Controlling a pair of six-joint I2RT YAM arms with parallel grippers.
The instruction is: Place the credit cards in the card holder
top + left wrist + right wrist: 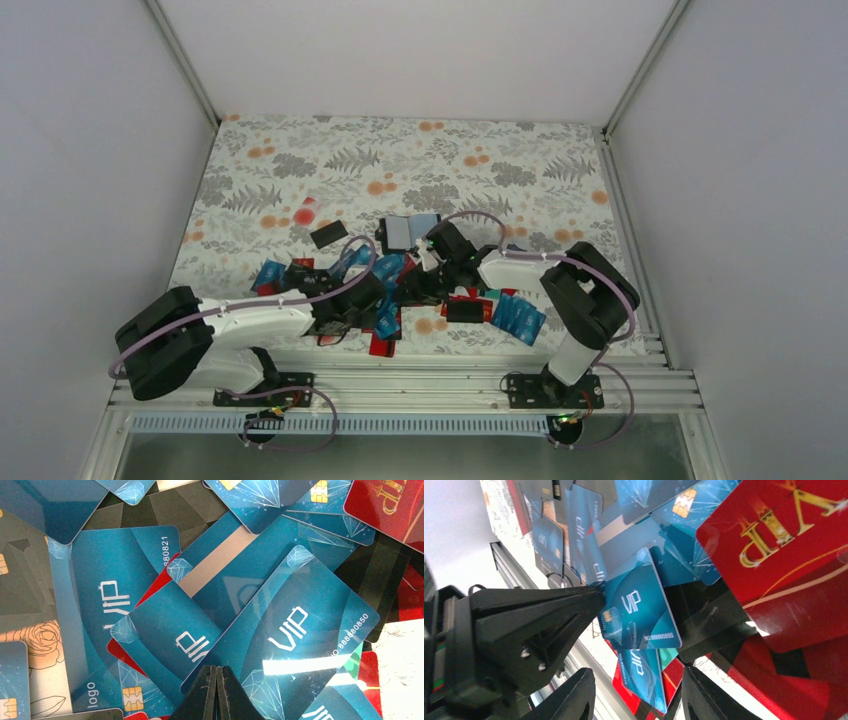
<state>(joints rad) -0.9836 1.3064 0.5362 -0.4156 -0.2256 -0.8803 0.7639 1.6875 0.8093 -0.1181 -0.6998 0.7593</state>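
The credit cards (400,290) lie in an overlapping heap at the table's near middle, mostly blue, some red and black. The card holder (407,232), black with a grey-blue inner side, sits just behind the heap. My left gripper (385,298) (216,667) is shut with nothing between its jaws, and its tips rest on a blue VIP card (310,610) (644,605) near that card's edge. My right gripper (418,285) (639,695) stands open above the heap with blue and red cards beneath the gap. A large red VIP card (784,545) fills its upper right view.
A flat black rectangle (328,235) and a red-and-white item (305,212) lie left of the card holder. More blue cards (518,318) spread to the right. Metal rails (420,365) run along the near edge, and white walls (90,200) enclose the floral table (400,150).
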